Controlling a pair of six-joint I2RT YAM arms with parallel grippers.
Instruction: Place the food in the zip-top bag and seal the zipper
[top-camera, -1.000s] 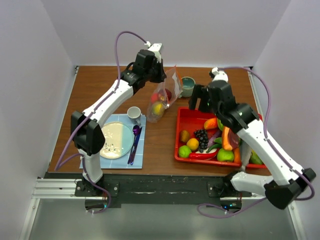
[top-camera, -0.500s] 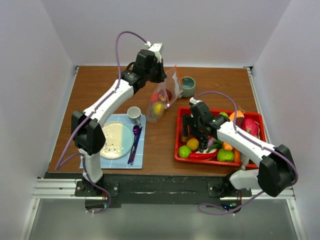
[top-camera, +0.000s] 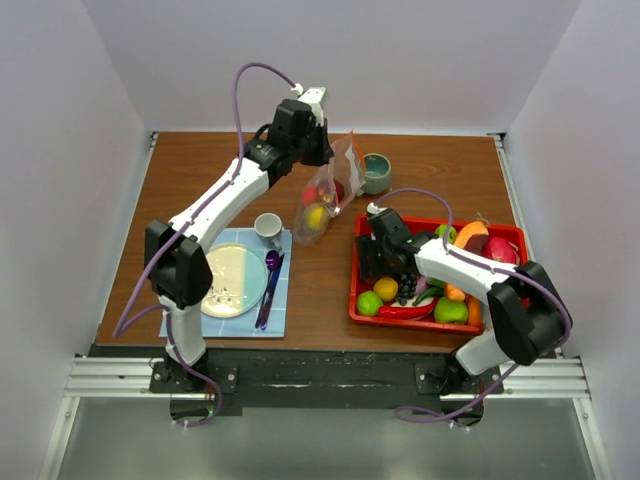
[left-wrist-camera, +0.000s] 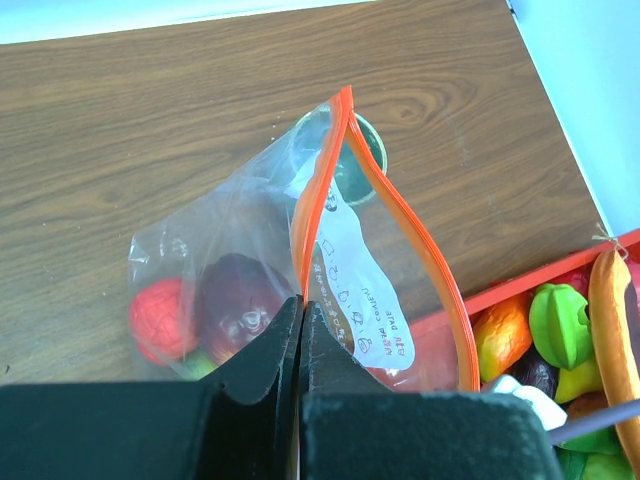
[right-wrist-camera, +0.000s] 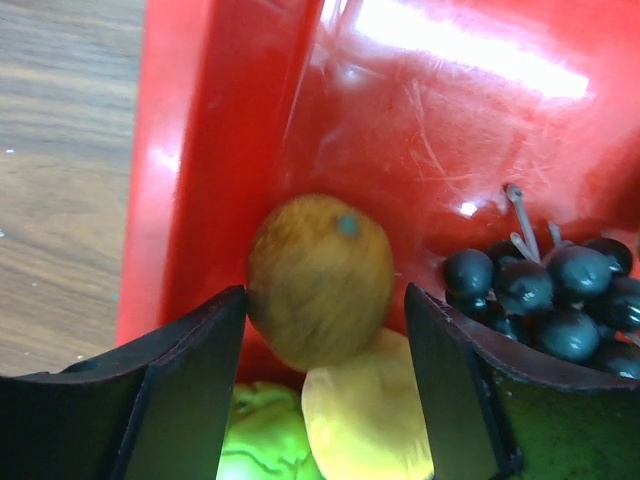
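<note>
The clear zip-top bag hangs upright at mid-table with its mouth open. My left gripper is shut on one side of its orange-red zipper. My left gripper pinches the strip. A red fruit and a dark red fruit lie inside the bag. My right gripper is low in the red tray's left end. In the right wrist view my right gripper is open, jaws either side of a brown round fruit. A yellow fruit, a green fruit and dark grapes lie beside it.
The red tray holds several more toy foods. A teal cup stands behind the bag. A white cup, a plate and a purple spoon sit on a blue mat at front left. The tray wall is close to my left finger.
My right arm has swung from above the tray's back edge down into its left end, over the brown fruit. The left arm and the bag have not moved.
</note>
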